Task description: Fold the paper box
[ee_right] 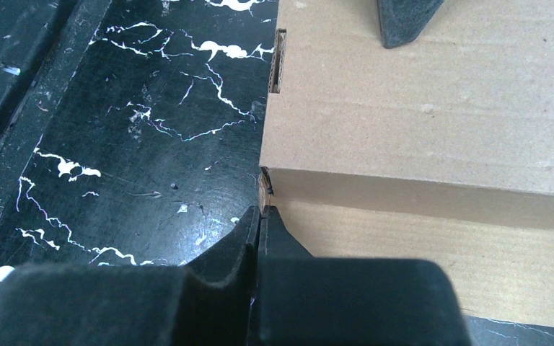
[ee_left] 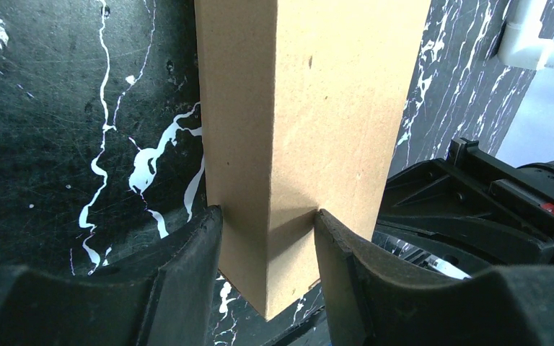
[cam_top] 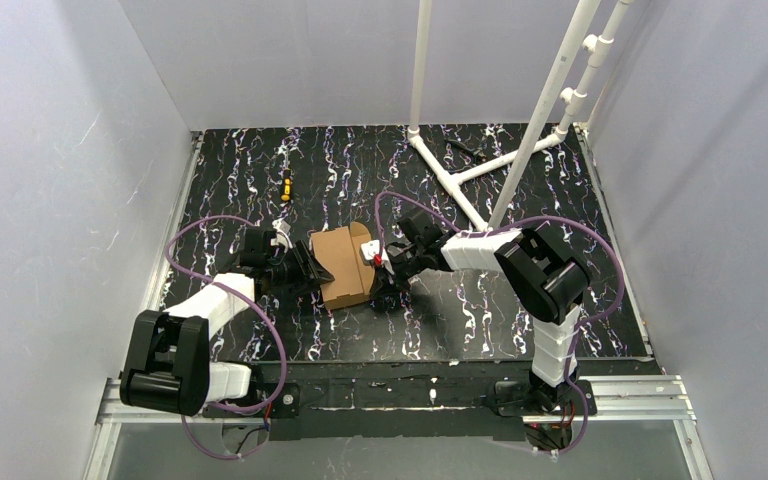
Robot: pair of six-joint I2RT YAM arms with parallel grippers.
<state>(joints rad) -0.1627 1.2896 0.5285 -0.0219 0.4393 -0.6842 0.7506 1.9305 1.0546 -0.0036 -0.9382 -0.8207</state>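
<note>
The paper box (cam_top: 343,264) is a small brown cardboard box in the middle of the black marbled table, between my two grippers. My left gripper (cam_top: 307,272) is at its left side. In the left wrist view this gripper (ee_left: 267,216) is shut on a corner of the box (ee_left: 310,108), with one finger on each face. My right gripper (cam_top: 378,276) is at the box's right near corner. In the right wrist view it (ee_right: 261,210) is shut on the thin cardboard edge at the corner of the box (ee_right: 418,122). A left fingertip (ee_right: 404,18) rests on the box's top.
A white PVC pipe frame (cam_top: 480,165) stands at the back right of the table. A small yellow and black object (cam_top: 285,185) lies at the back left. Purple cables (cam_top: 185,250) loop beside both arms. Grey walls enclose the table on three sides.
</note>
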